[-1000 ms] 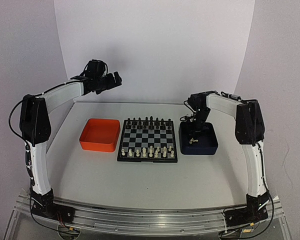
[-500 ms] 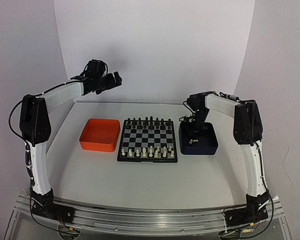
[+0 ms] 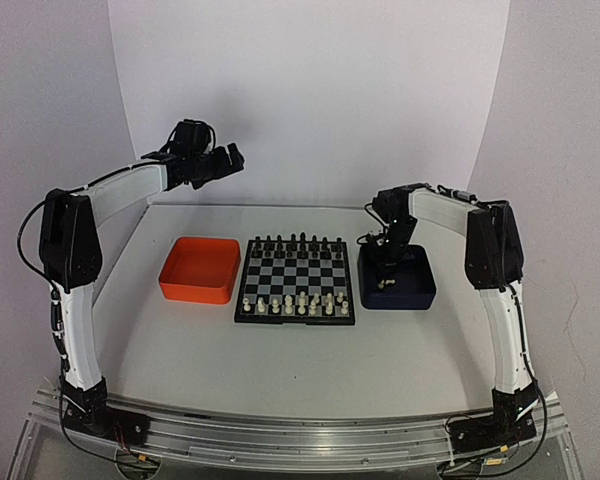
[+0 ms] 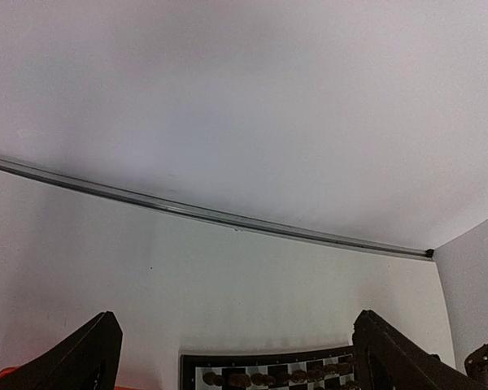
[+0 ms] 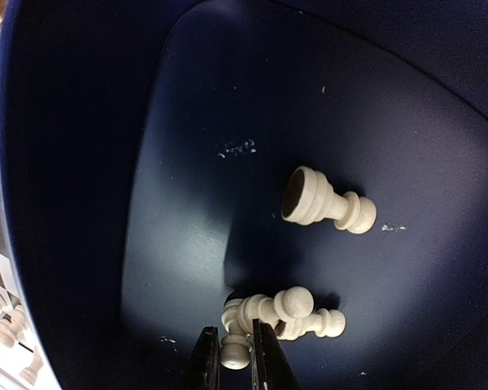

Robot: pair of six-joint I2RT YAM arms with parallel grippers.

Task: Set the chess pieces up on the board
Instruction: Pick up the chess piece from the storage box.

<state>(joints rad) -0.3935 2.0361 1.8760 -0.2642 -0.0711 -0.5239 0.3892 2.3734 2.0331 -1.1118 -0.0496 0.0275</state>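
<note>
The board (image 3: 296, 319) lies mid-table, with cream-white chess pieces (image 3: 298, 302) on its near rows and black pieces (image 3: 295, 243) along the far row. My right gripper (image 3: 385, 262) reaches down into the dark blue tray (image 3: 420, 298). In the right wrist view the gripper (image 5: 234, 361) has its jaws closed narrowly on a cream-white pawn (image 5: 236, 351). Two more cream pieces (image 5: 286, 309) lie touching it, and another one (image 5: 325, 203) lies apart on its side. My left gripper (image 3: 225, 160) is open and empty, raised high at the back left; its fingers (image 4: 77, 357) frame the board's far edge (image 4: 260, 357).
An orange tray (image 3: 198, 270) sits left of the board and looks empty. The blue tray's walls (image 5: 57, 162) surround the right gripper closely. A white backdrop rises behind the table.
My right gripper has moved slightly down inside the blue tray. The left arm has not moved.
</note>
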